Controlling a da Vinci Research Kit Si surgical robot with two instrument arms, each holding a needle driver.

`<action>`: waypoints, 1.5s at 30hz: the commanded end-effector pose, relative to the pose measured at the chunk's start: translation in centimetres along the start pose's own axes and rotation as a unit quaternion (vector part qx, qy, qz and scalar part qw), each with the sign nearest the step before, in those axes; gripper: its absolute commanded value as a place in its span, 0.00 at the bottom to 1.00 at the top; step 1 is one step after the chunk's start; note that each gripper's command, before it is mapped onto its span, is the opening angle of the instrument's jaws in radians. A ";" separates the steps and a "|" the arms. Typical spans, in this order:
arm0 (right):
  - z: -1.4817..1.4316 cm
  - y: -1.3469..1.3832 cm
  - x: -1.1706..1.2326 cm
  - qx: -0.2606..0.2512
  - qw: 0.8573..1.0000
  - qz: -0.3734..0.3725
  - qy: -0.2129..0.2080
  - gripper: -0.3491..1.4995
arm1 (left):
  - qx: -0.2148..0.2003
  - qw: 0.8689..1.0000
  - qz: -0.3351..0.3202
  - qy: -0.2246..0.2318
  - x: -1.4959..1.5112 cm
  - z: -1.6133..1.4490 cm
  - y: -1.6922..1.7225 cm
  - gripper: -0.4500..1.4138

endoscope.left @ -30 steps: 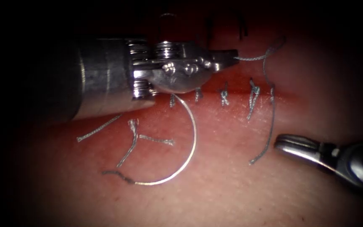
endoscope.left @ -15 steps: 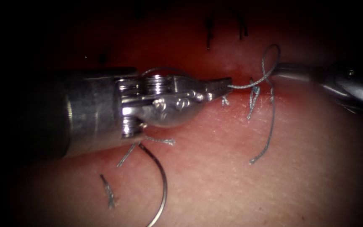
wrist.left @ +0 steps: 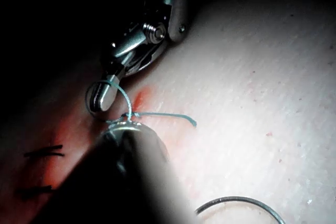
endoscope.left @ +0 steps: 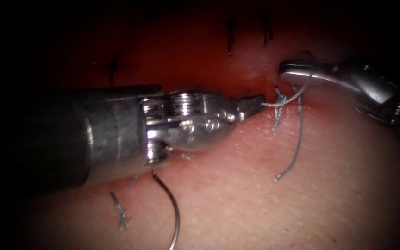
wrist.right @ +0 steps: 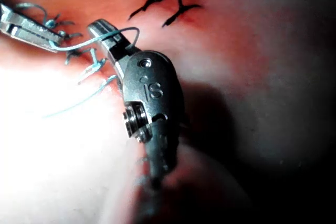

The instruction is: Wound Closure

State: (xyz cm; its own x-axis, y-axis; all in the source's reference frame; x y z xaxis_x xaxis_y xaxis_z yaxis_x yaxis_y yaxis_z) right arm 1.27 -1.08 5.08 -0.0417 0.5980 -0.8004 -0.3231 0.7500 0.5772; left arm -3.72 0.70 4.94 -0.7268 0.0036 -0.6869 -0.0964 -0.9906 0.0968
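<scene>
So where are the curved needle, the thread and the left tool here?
needle (endoscope.left: 176, 213), endoscope view, middle of its curve.
thread (endoscope.left: 297, 139), endoscope view, hanging tail.
left tool (endoscope.left: 254, 100), endoscope view, jaw tips shut on thread.

The tissue (endoscope.left: 265, 194) carries the loose curved needle (endoscope.left: 174, 208), a thread tail (endoscope.left: 295, 148) and, seemingly, a cut thread end (endoscope.left: 119, 213).

The left arm's tool (endoscope.left: 254, 101) is polished steel: a thick, dull grey cylindrical shaft, a ribbed stack of pulley discs at the wrist, small round rivets on a rounded clevis. The right arm's tool (wrist.right: 103, 30) has a smooth oval steel housing stamped with characters, a round pin, and a grooved pulley.
</scene>
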 end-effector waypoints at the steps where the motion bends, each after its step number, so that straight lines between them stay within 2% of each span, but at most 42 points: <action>1: 0.16 -0.02 -0.01 0.010 1.000 0.012 0.015 0.00 | 0.000 1.000 0.001 0.001 0.00 0.08 -0.05 0.00; 12: 0.46 -0.10 -0.03 0.104 0.987 0.088 0.084 0.00 | -0.002 1.000 0.002 0.010 -0.07 0.17 -0.12 0.00; 22: 0.55 -0.15 -0.20 0.214 0.966 0.112 0.092 0.00 | -0.015 0.999 0.008 0.046 -0.07 0.25 -0.16 0.00; 28: 0.52 -0.18 -0.23 0.232 0.962 0.118 0.085 0.00 | -0.022 0.997 0.018 0.068 -0.14 0.33 -0.21 0.00; 33: 0.46 -0.22 -0.20 0.277 0.954 0.110 0.043 0.00 | -0.034 0.996 0.027 0.084 -0.17 0.37 -0.17 0.00; 36: 0.47 -0.24 -0.19 0.320 0.944 0.086 0.008 0.00 | -0.040 0.995 0.033 0.086 -0.17 0.39 -0.13 0.00; 41: 0.48 -0.32 -0.15 0.395 0.916 0.047 -0.057 0.00 | -0.048 0.994 0.041 0.085 -0.17 0.42 -0.08 0.00; 43: 0.50 -0.35 -0.08 0.434 0.896 0.025 -0.093 0.00 | -0.051 0.994 0.042 0.086 -0.16 0.41 -0.08 0.00; 45: 0.52 -0.37 -0.06 0.442 0.891 0.017 -0.102 0.00 | -0.052 0.994 0.043 0.086 -0.16 0.41 -0.08 0.00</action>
State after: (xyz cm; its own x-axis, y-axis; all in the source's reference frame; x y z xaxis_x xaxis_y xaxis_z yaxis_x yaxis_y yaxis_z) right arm 1.79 -1.29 4.95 0.1770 0.5917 -0.7865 0.5536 0.6009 0.5766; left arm -3.82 0.79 5.31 -0.6015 -0.0948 -0.7932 0.0384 -0.9952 0.0899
